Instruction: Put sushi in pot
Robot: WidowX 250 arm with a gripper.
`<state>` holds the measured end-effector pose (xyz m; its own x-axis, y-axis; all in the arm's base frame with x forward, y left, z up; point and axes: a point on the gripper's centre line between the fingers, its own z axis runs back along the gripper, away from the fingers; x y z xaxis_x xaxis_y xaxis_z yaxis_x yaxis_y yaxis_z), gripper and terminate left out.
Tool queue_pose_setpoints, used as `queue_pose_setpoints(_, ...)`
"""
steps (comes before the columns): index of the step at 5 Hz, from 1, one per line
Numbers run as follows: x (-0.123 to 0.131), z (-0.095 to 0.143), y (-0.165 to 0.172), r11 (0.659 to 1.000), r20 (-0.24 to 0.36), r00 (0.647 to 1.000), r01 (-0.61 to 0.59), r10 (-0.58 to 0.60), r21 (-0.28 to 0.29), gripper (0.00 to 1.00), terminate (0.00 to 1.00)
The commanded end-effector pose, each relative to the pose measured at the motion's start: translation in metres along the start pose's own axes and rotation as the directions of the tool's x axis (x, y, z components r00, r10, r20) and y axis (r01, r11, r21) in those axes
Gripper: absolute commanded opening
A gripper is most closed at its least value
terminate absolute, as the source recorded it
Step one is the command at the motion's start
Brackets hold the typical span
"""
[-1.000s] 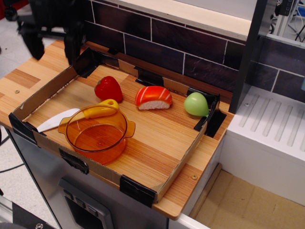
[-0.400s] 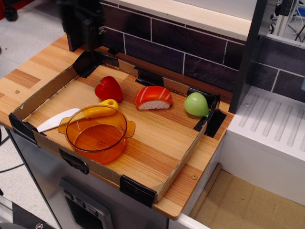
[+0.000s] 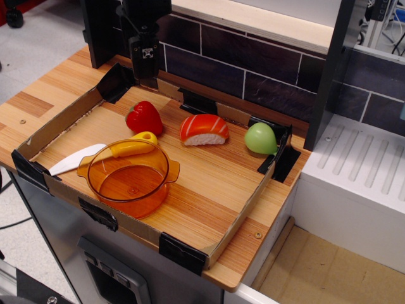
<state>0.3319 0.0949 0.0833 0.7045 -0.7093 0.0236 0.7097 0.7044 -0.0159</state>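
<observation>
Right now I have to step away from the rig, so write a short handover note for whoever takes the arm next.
Gripper: up at the back left of the tray, above the red toy, holding nothing; whether its jaws are open cannot be told from this view.
Sushi: on the tray floor near the back wall, between the red toy and the green toy, untouched.
Pot: front left of the tray, empty, with the yellow-handled toy knife lying against its rim.
Done: nothing yet.
Left: reach the sushi, grasp it, carry it over and drop it in the pot.
</observation>
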Motion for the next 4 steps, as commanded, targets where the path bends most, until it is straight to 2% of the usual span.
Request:
queue_pose_setpoints(1, 0.021, -0.005, -0.02, 1.0, 0.054, 0.998, 0.017, -0.017, 0.002, 1.0, 0.0)
queue_pose_setpoints(2, 0.031, -0.015, -0.029, 1.0, 0.061, 0.998, 0.015, -0.015, 0.006, 1.0, 0.0)
queue_pose_setpoints(4, 0.043, -0.053, -0.05, 0.999, -0.014, 0.999, 0.04, -0.04, -0.011, 1.0, 0.0)
